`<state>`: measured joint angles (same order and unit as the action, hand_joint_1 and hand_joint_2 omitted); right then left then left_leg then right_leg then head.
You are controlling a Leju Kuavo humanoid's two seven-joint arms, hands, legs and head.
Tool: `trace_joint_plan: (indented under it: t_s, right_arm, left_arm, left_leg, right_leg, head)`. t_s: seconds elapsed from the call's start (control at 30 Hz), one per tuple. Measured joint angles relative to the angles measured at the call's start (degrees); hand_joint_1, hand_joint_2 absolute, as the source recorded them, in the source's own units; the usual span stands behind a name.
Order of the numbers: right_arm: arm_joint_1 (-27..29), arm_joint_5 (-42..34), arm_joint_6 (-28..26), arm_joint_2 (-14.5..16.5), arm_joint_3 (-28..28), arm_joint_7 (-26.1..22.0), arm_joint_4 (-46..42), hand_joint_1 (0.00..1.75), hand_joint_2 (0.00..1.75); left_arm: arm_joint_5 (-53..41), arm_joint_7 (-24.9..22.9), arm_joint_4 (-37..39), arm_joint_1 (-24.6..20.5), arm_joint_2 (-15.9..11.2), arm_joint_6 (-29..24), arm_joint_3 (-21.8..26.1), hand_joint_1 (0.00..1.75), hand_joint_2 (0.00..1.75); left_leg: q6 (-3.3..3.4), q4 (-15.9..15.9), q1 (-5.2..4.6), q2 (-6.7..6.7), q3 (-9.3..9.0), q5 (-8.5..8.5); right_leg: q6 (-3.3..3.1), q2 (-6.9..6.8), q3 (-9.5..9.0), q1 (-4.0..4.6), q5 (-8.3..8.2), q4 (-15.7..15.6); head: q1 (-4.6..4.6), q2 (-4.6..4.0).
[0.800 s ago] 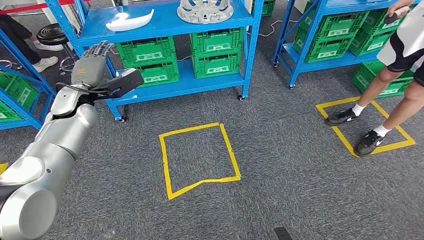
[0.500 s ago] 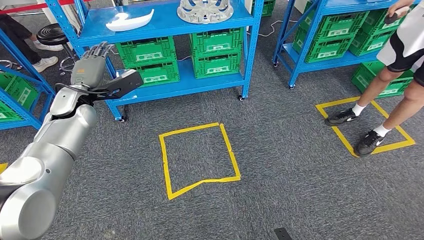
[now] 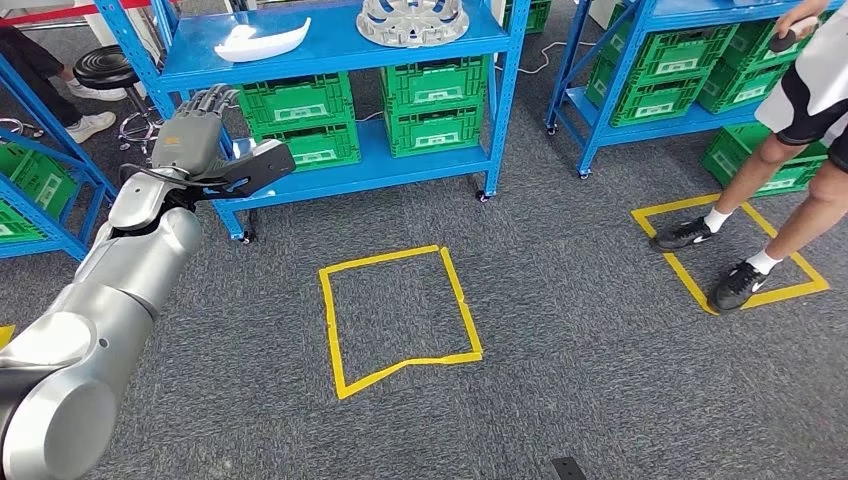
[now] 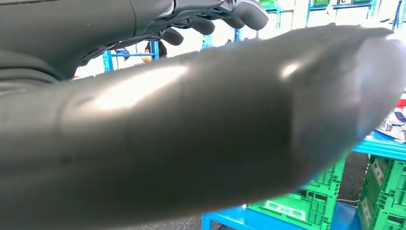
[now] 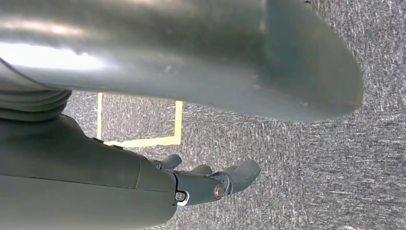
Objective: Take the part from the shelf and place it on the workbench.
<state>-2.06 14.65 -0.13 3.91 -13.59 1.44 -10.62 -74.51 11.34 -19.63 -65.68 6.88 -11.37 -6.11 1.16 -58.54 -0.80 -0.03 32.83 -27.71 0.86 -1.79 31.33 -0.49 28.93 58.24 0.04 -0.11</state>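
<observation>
A white curved part [image 3: 262, 40] lies on the top board of the blue shelf [image 3: 340, 48], with a round silver spoked part [image 3: 412, 20] to its right. My left hand [image 3: 190, 135] is raised in front of the shelf's left post, below and left of the white part, fingers stretched out and holding nothing. In the left wrist view its thick thumb [image 4: 215, 134] crosses the picture with the darker fingers [image 4: 230, 12] spread beyond it. My right hand [image 5: 206, 184] hangs over the grey carpet, its fingers apart and holding nothing.
Green crates [image 3: 432, 100] fill the shelf's lower boards. A second blue shelf [image 3: 660, 70] stands at the right. A person [image 3: 790, 150] stands in a yellow tape square. Another tape square [image 3: 398, 315] marks the carpet ahead. A black stool [image 3: 105, 70] is back left.
My left hand has moved a little to the right and closer to the shelf, still holding nothing. The parts on the shelf have not moved.
</observation>
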Motion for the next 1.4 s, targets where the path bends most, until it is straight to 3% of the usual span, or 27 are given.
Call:
trace_joint_plan:
  t_s: [0.07,0.17,0.2,0.23,0.3,0.37,0.4,0.5,0.57,0.67,0.7,0.73,0.77,0.83,0.87,0.9,0.97,1.03,1.1,1.17,1.23,1.27,1.3,1.37,1.4]
  right_arm:
    - [0.01,-0.22,-0.19,0.04,-0.14,0.00,0.00,0.00,0.00]
    - [0.28,-0.67,-0.43,0.19,-0.58,0.04,0.00,0.00,0.00]
    - [0.39,-0.79,-0.46,0.22,-0.77,0.05,0.00,0.00,0.00]
    - [0.48,-0.84,-0.49,0.25,-0.92,0.05,0.00,0.00,0.00]
    - [0.59,-0.80,-0.51,0.27,-1.13,0.07,0.01,0.00,0.00]
    - [0.63,-0.67,-0.57,0.56,-1.20,0.16,0.04,0.00,0.00]
    - [0.65,-0.57,-0.62,0.73,-1.24,0.25,0.05,0.00,0.00]
    - [0.67,-0.13,-0.86,1.02,-1.35,0.51,0.07,0.00,0.00]
    - [0.61,0.37,-0.86,1.09,-1.36,0.42,0.07,0.00,0.00]
    - [0.61,1.25,-0.45,1.09,-1.35,-0.17,0.07,0.00,0.00]
    - [0.67,1.43,-0.31,1.09,-1.34,-0.30,0.07,0.00,0.00]
    - [0.74,1.55,-0.20,1.09,-1.34,-0.36,0.07,0.00,0.00]
    - [0.80,1.61,-0.12,1.09,-1.34,-0.39,0.07,0.00,0.00]
    - [0.83,1.71,-0.05,1.11,-1.34,-0.49,0.07,0.00,0.00]
    - [0.76,1.76,-0.04,1.14,-1.34,-0.57,0.08,0.00,0.00]
    - [0.66,1.84,-0.03,1.17,-1.34,-0.66,0.09,0.00,0.00]
    - [0.44,2.09,0.03,1.21,-1.33,-0.84,0.11,0.00,0.00]
    - [0.32,2.33,0.09,1.13,-1.32,-0.92,0.11,0.00,0.00]
    - [0.25,2.48,0.12,1.04,-1.31,-0.93,0.11,0.00,0.00]
    - [0.26,2.52,0.13,1.01,-1.31,-0.92,0.11,0.00,0.00]
    - [0.34,2.51,0.13,0.92,-1.30,-0.83,0.11,0.00,0.00]
    - [0.38,2.50,0.15,0.85,-1.30,-0.78,0.11,0.00,0.00]
    - [0.39,2.48,0.17,0.79,-1.30,-0.73,0.11,0.00,0.00]
    - [0.40,2.34,0.22,0.65,-1.30,-0.63,0.11,0.00,0.00]
    - [0.40,2.25,0.25,0.61,-1.30,-0.51,0.13,0.00,0.00]
  left_arm:
    - [0.05,-0.01,-0.01,-0.40,0.54,0.01,-0.24,0.00,0.00]
    - [0.11,0.12,0.19,-0.55,1.43,0.04,-0.84,0.00,0.00]
    - [0.14,0.16,0.30,-0.42,1.65,0.04,-1.02,0.00,0.00]
    - [0.24,0.19,0.40,-0.31,1.79,0.03,-1.13,0.00,0.00]
    - [0.57,0.20,0.50,-0.26,1.97,-0.02,-1.22,0.00,0.00]
    - [1.02,0.17,0.52,-0.36,2.02,-0.10,-1.46,0.00,0.00]
    - [1.22,0.16,0.53,-0.37,2.00,-0.14,-1.62,0.00,0.00]
    - [1.87,-0.01,0.49,-0.37,1.68,-0.36,-2.12,0.00,0.00]
    - [2.60,-0.23,0.44,-0.50,1.08,-0.67,-2.44,0.00,0.00]
    - [3.98,-0.14,0.50,-0.41,-0.66,-1.08,-2.79,0.00,0.00]
    - [4.39,0.02,0.55,-0.19,-1.34,-1.16,-2.86,0.00,0.00]
    - [4.68,0.22,0.60,0.01,-1.97,-1.20,-2.91,0.00,0.00]
    - [4.88,0.38,0.62,0.15,-2.49,-1.22,-2.96,0.00,0.00]
    - [5.03,0.51,0.61,0.18,-3.28,-1.31,-2.99,0.00,0.00]
    - [5.10,0.47,0.60,0.14,-3.56,-1.37,-3.02,0.00,0.00]
    - [5.20,0.37,0.60,0.10,-3.74,-1.45,-3.08,0.00,0.00]
    - [5.58,0.19,0.60,0.09,-4.16,-1.69,-3.31,0.00,0.00]
    - [6.12,0.20,0.42,0.16,-4.74,-1.98,-3.57,0.00,0.00]
    - [6.51,0.28,0.24,0.11,-5.19,-2.13,-3.79,0.00,0.00]
    - [6.63,0.36,0.24,0.04,-5.43,-2.15,-4.00,0.00,0.00]
    - [6.64,0.41,0.28,0.26,-5.46,-2.08,-4.22,0.00,0.00]
    - [6.64,0.37,0.31,0.44,-5.44,-2.01,-4.33,0.00,0.00]
    - [6.65,0.29,0.33,0.57,-5.44,-1.95,-4.41,0.00,0.00]
    - [6.66,0.03,0.33,0.62,-5.37,-1.84,-4.70,0.00,0.00]
    - [6.67,-0.14,0.34,0.55,-5.33,-1.79,-4.93,0.00,0.00]
  left_leg:
    - [0.54,0.76,0.46,-0.09,-0.31,0.44]
    - [0.80,0.90,0.64,-0.35,-0.37,0.44]
    - [0.72,0.82,0.69,-0.49,-0.39,0.30]
    - [0.50,0.64,0.80,-0.65,-0.44,0.09]
    - [-0.21,0.00,1.20,-0.92,-0.59,-0.61]
    - [-1.10,-0.85,1.27,-1.13,-0.41,-1.45]
    - [-1.50,-1.11,1.19,-1.23,-0.28,-1.71]
    - [-2.47,-1.00,1.18,-1.37,-0.29,-2.00]
    - [-3.06,-3.12,1.28,-0.94,0.68,-3.00]
    - [-3.53,-13.43,1.30,-0.52,6.78,-6.35]
    - [-3.51,-16.28,1.30,-0.50,8.91,-6.64]
    - [-3.37,-17.30,1.28,-0.50,10.20,-5.84]
    - [-3.08,-16.00,1.22,-0.50,10.38,-3.81]
    - [-2.10,-8.74,0.89,-0.40,8.00,1.54]
    - [-1.61,-5.26,0.58,-0.29,6.57,3.27]
    - [-1.26,-2.97,0.30,-0.21,5.57,3.87]
    - [-0.93,-1.44,-0.14,-0.20,4.89,3.28]
    - [-0.60,-0.68,0.20,-0.28,4.26,2.98]
    - [-0.16,0.04,0.69,-0.22,3.34,2.80]
    - [0.29,0.19,0.71,-0.18,2.93,2.45]
    - [0.52,0.13,0.73,-0.35,2.51,1.93]
    - [0.50,0.05,0.76,-0.48,2.19,1.59]
    - [0.39,-0.09,0.82,-0.62,1.80,1.20]
    - [-0.04,-0.52,0.94,-0.79,0.94,0.17]
    - [-0.35,-0.82,0.87,-0.86,0.69,-0.35]
  right_leg:
    - [0.42,0.71,1.43,-0.02,1.33,2.63]
    - [0.94,1.49,7.82,-0.37,5.44,13.74]
    - [1.11,1.49,9.59,-0.51,5.63,16.21]
    - [1.27,1.49,10.25,-0.66,4.48,16.22]
    - [1.67,1.49,8.46,-1.07,-0.18,10.13]
    - [1.76,1.71,5.78,-1.21,-2.59,3.96]
    - [1.47,1.81,5.16,-1.18,-2.60,2.60]
    - [-0.06,1.86,4.94,-1.02,-1.81,2.31]
    - [-0.94,1.85,4.45,-1.14,-1.55,2.13]
    - [-1.80,1.91,3.67,-1.06,-0.90,2.04]
    - [-1.93,1.95,3.36,-0.98,-0.63,2.05]
    - [-2.00,1.99,2.97,-0.88,-0.32,2.05]
    - [-2.01,2.01,2.45,-0.75,0.05,2.05]
    - [-1.94,1.93,1.34,-0.56,0.87,1.98]
    - [-1.77,1.84,0.95,-0.43,1.23,1.94]
    - [-1.54,1.73,0.82,-0.44,1.47,1.88]
    - [-0.94,1.51,0.78,-0.46,1.66,1.60]
    - [-0.34,1.41,0.69,-0.42,1.97,1.60]
    - [0.06,1.47,1.48,-0.29,2.90,3.53]
    - [0.27,1.56,4.50,-0.35,4.84,8.81]
    - [0.54,1.66,9.04,-0.46,6.40,15.50]
    - [0.66,1.70,10.71,-0.51,5.96,17.18]
    - [0.75,1.71,11.23,-0.56,4.30,16.56]
    - [0.79,1.67,9.33,-0.69,-1.03,9.69]
    - [0.72,1.68,7.94,-0.64,-2.79,6.09]
  head:
    - [0.09,0.00]
    - [0.17,0.01]
    - [0.16,0.01]
    - [0.16,0.00]
    - [0.16,0.00]
    - [0.28,0.00]
    - [0.31,0.00]
    - [0.23,0.00]
    - [0.05,0.00]
    - [-0.08,0.00]
    - [-0.10,0.00]
    - [-0.10,0.00]
    - [-0.10,0.00]
    - [-0.07,0.00]
    - [-0.04,0.00]
    - [0.02,0.00]
    - [0.09,0.00]
    - [0.13,0.00]
    - [0.20,0.00]
    - [0.23,0.00]
    - [0.24,0.00]
    - [0.24,0.00]
    - [0.24,0.00]
    - [0.25,0.00]
    - [0.26,0.00]
